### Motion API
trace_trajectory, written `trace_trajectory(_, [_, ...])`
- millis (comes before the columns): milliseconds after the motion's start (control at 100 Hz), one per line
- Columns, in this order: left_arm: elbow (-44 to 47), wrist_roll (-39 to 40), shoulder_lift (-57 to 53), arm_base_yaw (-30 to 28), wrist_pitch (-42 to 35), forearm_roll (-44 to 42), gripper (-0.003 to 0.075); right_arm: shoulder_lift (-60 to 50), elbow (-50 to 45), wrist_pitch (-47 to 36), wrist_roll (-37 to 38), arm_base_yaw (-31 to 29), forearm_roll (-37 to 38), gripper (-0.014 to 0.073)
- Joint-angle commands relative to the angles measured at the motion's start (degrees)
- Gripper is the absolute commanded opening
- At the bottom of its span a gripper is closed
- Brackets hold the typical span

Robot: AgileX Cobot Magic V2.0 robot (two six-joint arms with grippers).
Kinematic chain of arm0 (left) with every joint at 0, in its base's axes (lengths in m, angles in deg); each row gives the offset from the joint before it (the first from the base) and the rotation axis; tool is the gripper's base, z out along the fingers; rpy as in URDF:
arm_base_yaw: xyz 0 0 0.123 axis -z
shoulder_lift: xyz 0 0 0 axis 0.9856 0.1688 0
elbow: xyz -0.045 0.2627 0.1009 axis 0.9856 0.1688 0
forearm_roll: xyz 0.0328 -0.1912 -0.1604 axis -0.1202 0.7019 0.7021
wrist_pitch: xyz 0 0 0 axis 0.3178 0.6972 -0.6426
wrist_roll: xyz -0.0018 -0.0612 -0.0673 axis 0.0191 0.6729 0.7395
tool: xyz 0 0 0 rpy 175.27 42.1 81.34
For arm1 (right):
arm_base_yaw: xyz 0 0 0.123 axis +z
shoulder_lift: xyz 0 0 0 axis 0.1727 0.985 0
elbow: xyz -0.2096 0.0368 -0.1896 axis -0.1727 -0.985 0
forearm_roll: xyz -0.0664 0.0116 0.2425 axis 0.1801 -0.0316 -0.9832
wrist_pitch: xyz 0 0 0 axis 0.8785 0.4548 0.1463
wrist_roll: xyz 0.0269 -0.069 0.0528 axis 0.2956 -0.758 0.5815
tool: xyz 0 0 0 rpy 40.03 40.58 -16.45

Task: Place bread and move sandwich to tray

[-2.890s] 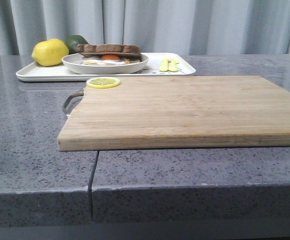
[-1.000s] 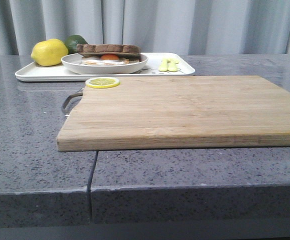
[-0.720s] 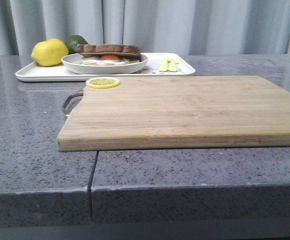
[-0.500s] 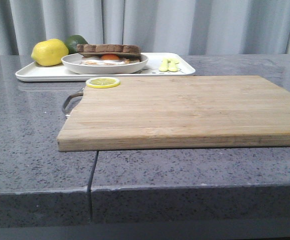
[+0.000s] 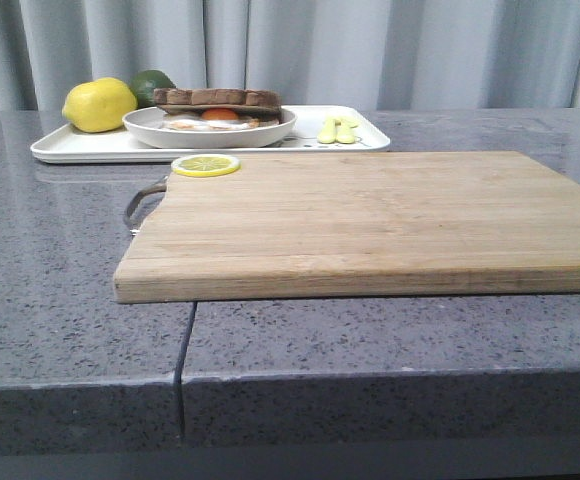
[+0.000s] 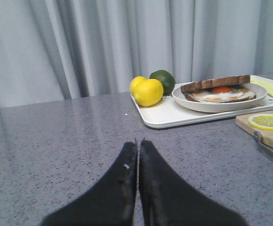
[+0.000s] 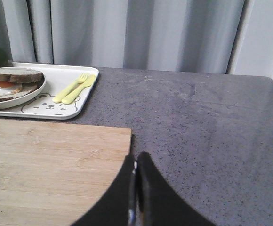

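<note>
left gripper [image 6: 137, 155]: fingers pressed together, holding nothing, low over the grey counter [image 6: 56, 141].
right gripper [image 7: 136, 174]: fingers pressed together too, empty, just past the corner of the wooden board [image 7: 47, 165].
sandwich [image 5: 217, 103]: sits in the white plate [image 5: 210, 135], egg and orange yolk under a brown slice. in the front view it is at about 11 o'clock from the board's middle.
tray [image 5: 365, 137]: the plate is already on it, so my guess is the job is about done.
bread: i see no loose slice. the top slice is on the egg.
what could go wrong: the top slice looks only laid on, so a bump to the plate or tray could slide it off. the lemon [image 5: 98, 104] and lime [image 5: 152, 83] are round and could roll if the tray is knocked. the lemon slice [image 5: 205, 165] lies at the board's corner and could be swept off.
edges: the board hangs near the counter's front edge. a metal handle [image 5: 142, 202] sticks out at its 9 o'clock side. the small yellow fork and spoon [image 7: 73, 88] lie by the tray's low rim.
open room: bare counter lies to the left of the board and off to the right past it.
</note>
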Motion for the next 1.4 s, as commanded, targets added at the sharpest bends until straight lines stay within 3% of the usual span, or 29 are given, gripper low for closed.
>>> trace_trajectory(0, [-0.9,0.2,-2.1,-1.1,-2.4,-0.4,-0.0020,0.0,1.6,-4.0,-0.2,-0.3,0.0,-0.0070])
trace_trajectory(380, [2.9,0.2,-7.8,-2.1,-0.4,-0.5,-0.0020,0.0,1.6,-4.0,-0.2,-0.3,0.0,-0.0070])
trace_trajectory(1390, [2.9,0.2,-7.7,-2.1,0.5,-0.8,-0.0020,0.0,1.6,-4.0,-0.2,-0.3,0.0,-0.0070])
